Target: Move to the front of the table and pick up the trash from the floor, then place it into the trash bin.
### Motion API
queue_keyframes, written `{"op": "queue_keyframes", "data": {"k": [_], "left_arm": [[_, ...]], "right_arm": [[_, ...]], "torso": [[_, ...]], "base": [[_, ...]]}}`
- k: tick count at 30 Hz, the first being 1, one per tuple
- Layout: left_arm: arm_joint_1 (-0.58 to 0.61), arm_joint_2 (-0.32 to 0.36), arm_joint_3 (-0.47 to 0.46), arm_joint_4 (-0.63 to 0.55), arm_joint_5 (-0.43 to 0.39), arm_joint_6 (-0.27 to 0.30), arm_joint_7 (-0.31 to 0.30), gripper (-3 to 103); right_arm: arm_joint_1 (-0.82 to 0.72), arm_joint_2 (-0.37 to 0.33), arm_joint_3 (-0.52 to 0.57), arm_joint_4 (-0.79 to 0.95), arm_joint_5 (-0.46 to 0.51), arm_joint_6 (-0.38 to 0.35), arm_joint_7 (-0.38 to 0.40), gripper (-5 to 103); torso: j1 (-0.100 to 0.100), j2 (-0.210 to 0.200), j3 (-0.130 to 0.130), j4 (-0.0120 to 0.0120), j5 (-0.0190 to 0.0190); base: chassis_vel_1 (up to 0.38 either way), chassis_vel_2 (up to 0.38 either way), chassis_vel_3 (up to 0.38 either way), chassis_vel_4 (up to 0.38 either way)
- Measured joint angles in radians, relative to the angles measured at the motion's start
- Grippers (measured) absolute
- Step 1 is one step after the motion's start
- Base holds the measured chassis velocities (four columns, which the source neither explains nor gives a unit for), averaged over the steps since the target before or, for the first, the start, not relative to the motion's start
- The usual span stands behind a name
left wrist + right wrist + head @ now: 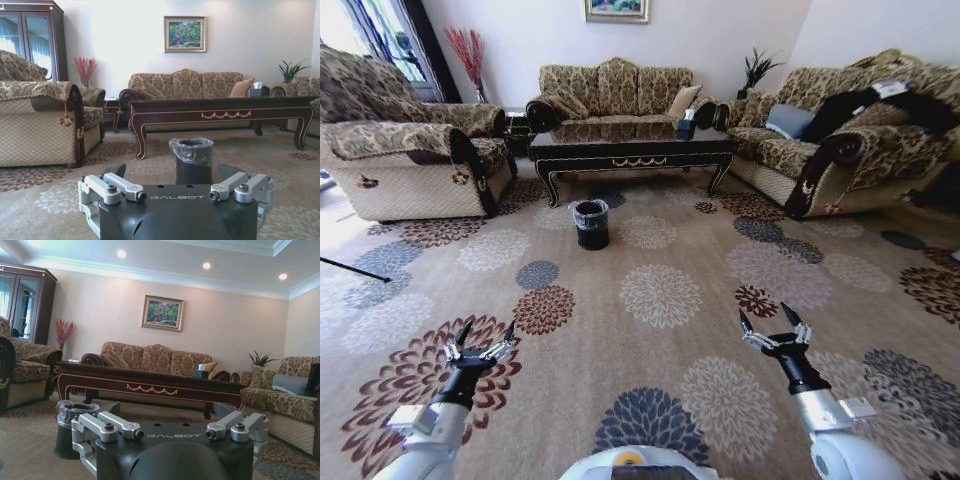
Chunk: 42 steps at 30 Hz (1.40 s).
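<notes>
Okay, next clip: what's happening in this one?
Nothing is being handled. The robot faces the table from across the floor, with the trash bin standing in front of the table. The left gripper and right gripper are both open and empty, held low above the carpet.

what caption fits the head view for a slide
Both arms held low over the carpet, left hand and right hand open, facing the trash bin before the table.
</notes>
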Motion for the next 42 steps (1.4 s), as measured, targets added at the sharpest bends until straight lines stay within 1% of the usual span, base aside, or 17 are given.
{"op": "queue_keyframes", "data": {"k": [4, 13, 26, 32, 35, 36, 40, 42], "left_arm": [[0.0, 0.0, 0.0, 0.0, 0.0, 0.0, 0.0, 100], [0.0, 0.0, 0.0, 0.0, 0.0, 0.0, 0.0, 100], [0.0, 0.0, 0.0, 0.0, 0.0, 0.0, 0.0, 100], [0.0, 0.0, 0.0, 0.0, 0.0, 0.0, 0.0, 100], [0.0, 0.0, 0.0, 0.0, 0.0, 0.0, 0.0, 100], [0.0, 0.0, 0.0, 0.0, 0.0, 0.0, 0.0, 100], [0.0, 0.0, 0.0, 0.0, 0.0, 0.0, 0.0, 100], [0.0, 0.0, 0.0, 0.0, 0.0, 0.0, 0.0, 100]], "right_arm": [[0.0, 0.0, 0.0, 0.0, 0.0, 0.0, 0.0, 100], [0.0, 0.0, 0.0, 0.0, 0.0, 0.0, 0.0, 100], [0.0, 0.0, 0.0, 0.0, 0.0, 0.0, 0.0, 100], [0.0, 0.0, 0.0, 0.0, 0.0, 0.0, 0.0, 100], [0.0, 0.0, 0.0, 0.0, 0.0, 0.0, 0.0, 100], [0.0, 0.0, 0.0, 0.0, 0.0, 0.0, 0.0, 100], [0.0, 0.0, 0.0, 0.0, 0.0, 0.0, 0.0, 100], [0.0, 0.0, 0.0, 0.0, 0.0, 0.0, 0.0, 100]], "torso": [[0.001, 0.02, 0.018, 0.0001, 0.0], [0.004, 0.037, 0.032, 0.0001, 0.0], [0.012, 0.094, 0.082, 0.0001, 0.0], [0.016, 0.113, 0.096, 0.0, 0.0], [0.021, 0.131, 0.109, 0.0001, 0.0], [0.021, 0.131, 0.109, 0.0001, 0.0], [0.024, 0.151, 0.126, 0.0001, 0.0], [0.026, 0.157, 0.13, 0.0001, 0.0]], "base": [[0.0, 0.0, 0.0, 0.0], [0.0, 0.0, 0.0, 0.0], [0.0, 0.0, 0.0, 0.0], [0.0, 0.0, 0.0, 0.0], [0.0, 0.0, 0.0, 0.0], [0.0, 0.0, 0.0, 0.0], [0.0, 0.0, 0.0, 0.0], [0.0, 0.0, 0.0, 0.0]]}}
